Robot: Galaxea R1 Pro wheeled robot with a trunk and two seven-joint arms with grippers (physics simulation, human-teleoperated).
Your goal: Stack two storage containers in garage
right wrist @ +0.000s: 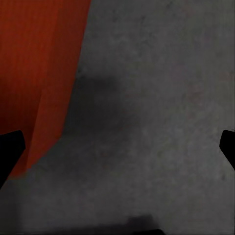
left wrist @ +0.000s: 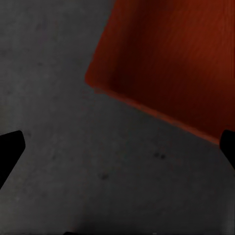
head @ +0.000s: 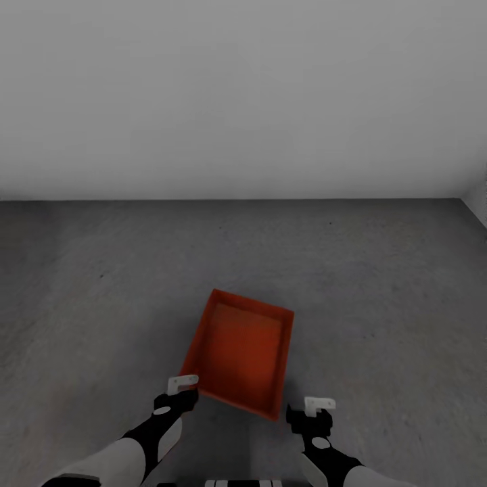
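An orange-red storage container rests open side up on the grey concrete floor of the garage, turned slightly askew. My left gripper hovers just outside its near left corner, open, with bare floor between the fingers. The container's corner lies just ahead of it. My right gripper hangs off the near right corner, also open and holding nothing. One ribbed side wall of the container runs beside it.
A plain white wall closes the room behind the container. A second wall meets it at the far right corner. Mottled concrete stretches out on all sides of the bin.
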